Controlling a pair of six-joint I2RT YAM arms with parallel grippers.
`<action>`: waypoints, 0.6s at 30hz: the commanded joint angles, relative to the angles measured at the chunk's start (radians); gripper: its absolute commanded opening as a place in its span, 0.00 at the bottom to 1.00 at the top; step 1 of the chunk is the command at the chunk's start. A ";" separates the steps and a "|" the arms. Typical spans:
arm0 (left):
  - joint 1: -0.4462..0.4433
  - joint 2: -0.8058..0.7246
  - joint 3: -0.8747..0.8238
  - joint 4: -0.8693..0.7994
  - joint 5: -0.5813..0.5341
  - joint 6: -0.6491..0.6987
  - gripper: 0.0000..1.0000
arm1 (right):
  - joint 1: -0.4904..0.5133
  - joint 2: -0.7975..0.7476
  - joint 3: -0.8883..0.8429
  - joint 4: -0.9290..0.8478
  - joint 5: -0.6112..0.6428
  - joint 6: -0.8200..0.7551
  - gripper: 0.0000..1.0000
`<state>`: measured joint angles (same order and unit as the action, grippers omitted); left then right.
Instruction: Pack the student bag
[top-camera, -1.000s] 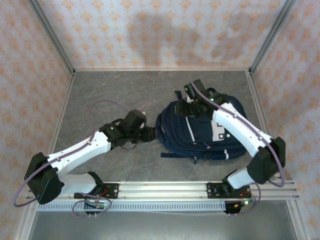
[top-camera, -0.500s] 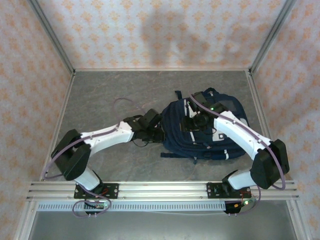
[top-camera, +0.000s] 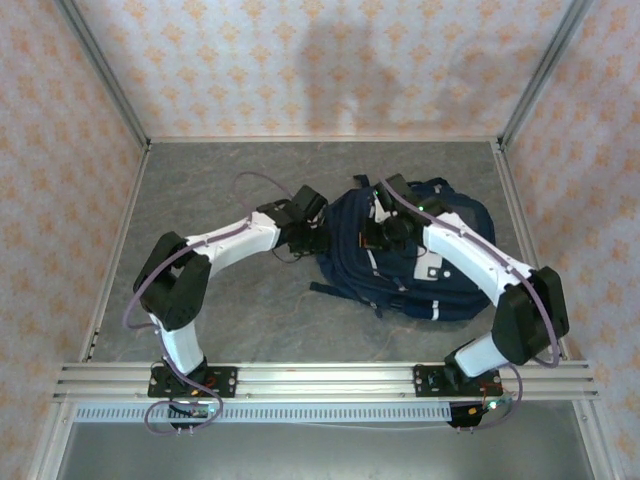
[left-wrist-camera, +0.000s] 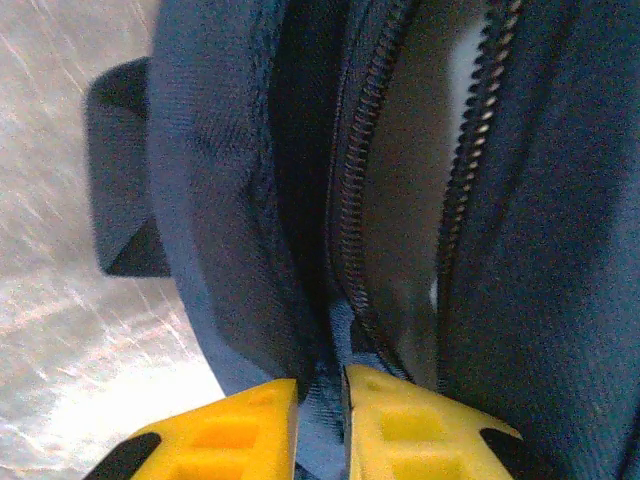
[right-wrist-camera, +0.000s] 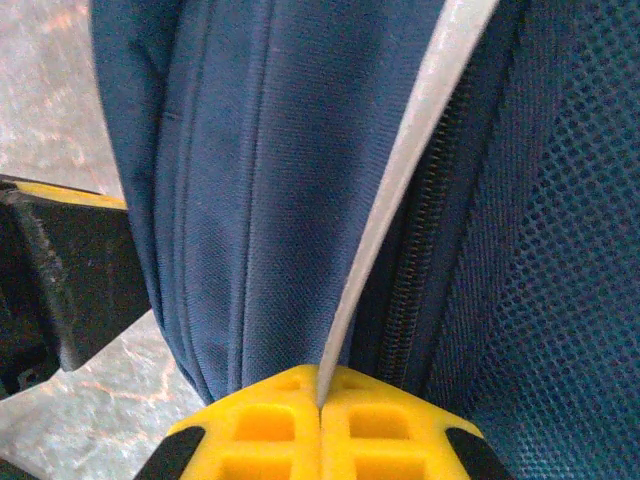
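Bag (top-camera: 445, 290) sits pinched in right hand, left hand still part open.

Top view: the right arm (top-camera: 470, 250) covers the middle of the backpack (top-camera: 350, 255), and both grippers' fingertips are hidden.
Left wrist view: left gripper (left-wrist-camera: 320, 400) cut off at 6 o'clock; unzipped gap (left-wrist-camera: 400, 200) too dark to read.
Right wrist view: right gripper (right-wrist-camera: 320, 395) cut off at 6 o'clock; black part (right-wrist-camera: 60, 270) at 9 o'clock cut off, unidentifiable.
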<state>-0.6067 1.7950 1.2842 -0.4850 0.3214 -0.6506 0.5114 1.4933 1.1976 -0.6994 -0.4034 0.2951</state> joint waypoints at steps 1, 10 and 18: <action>0.003 -0.083 0.000 -0.042 -0.039 0.052 0.19 | 0.003 0.030 0.094 0.042 0.034 0.086 0.00; -0.195 -0.295 -0.347 0.199 -0.079 -0.056 0.46 | -0.020 0.031 0.078 0.077 0.062 0.227 0.00; -0.362 -0.159 -0.345 0.379 -0.123 -0.119 0.55 | -0.063 0.018 0.014 0.103 0.102 0.336 0.00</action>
<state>-0.9611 1.5887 0.9226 -0.2039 0.2520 -0.7300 0.4786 1.5391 1.2312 -0.6453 -0.3611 0.5690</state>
